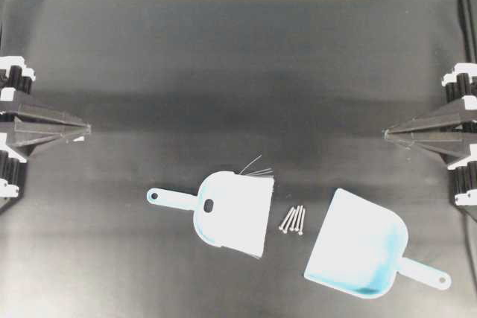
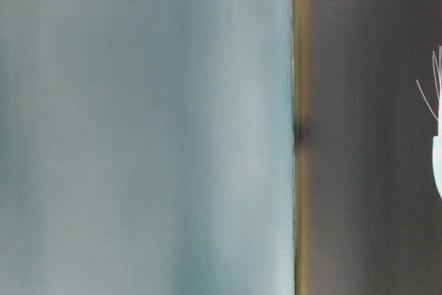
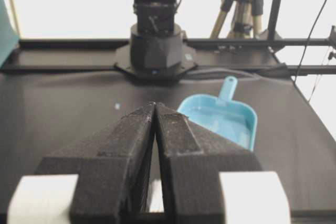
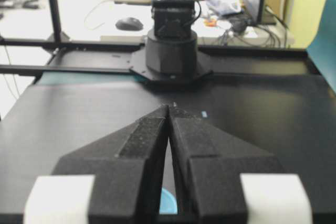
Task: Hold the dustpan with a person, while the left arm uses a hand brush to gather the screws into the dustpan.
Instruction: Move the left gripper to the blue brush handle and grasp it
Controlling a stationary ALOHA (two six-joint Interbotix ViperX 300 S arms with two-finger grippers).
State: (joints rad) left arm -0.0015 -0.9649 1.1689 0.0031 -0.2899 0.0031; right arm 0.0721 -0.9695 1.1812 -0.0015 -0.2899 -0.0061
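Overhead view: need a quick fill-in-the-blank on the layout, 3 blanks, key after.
1. The screws lie between the hand brush and the ____.
2. The left tool and right tool are both ____, holding nothing.
3. The dustpan has its handle pointing toward the view's lower ____.

Missing words: dustpan; shut; right

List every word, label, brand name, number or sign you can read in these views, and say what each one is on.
None can be read.
The dustpan, hand brush and screws carry no visible print.
The left claw and right claw, both shut and empty, show only plain black and white surfaces.
The monitor and desk clutter behind the table in the right wrist view are too blurred to read.
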